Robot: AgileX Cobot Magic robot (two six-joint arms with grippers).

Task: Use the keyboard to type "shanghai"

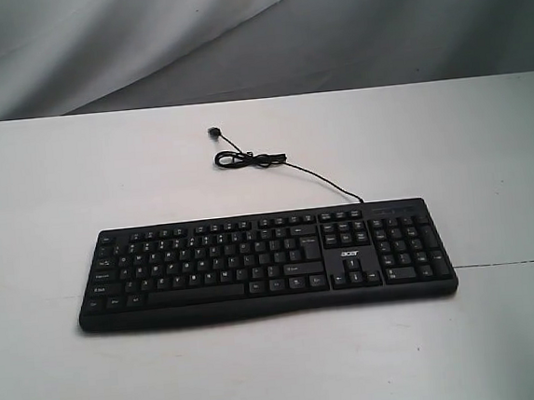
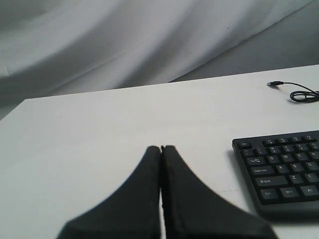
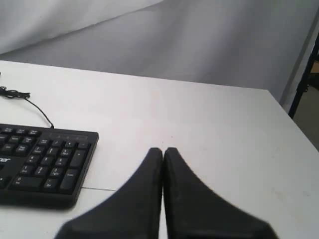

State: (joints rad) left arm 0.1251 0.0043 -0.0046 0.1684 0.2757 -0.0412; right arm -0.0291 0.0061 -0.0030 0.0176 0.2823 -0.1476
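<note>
The wide black keyboard (image 1: 265, 263) lies flat across the middle of the white table, number pad and small white logo toward the right. Its thin black cable (image 1: 273, 167) runs back to a loose coil and plug. Neither gripper shows in the exterior view. In the left wrist view my left gripper (image 2: 161, 148) is shut with nothing in it, over bare table beside the keyboard's (image 2: 281, 172) Esc-side end. In the right wrist view my right gripper (image 3: 163, 150) is also shut and empty, over bare table beside the number-pad end of the keyboard (image 3: 42, 164).
The white table (image 1: 50, 181) ends at a back edge before a grey cloth backdrop (image 1: 252, 33). Its right edge and corner (image 3: 279, 107) show in the right wrist view, with a dark stand (image 3: 304, 69) beyond. A thin seam line (image 1: 506, 263) crosses the tabletop.
</note>
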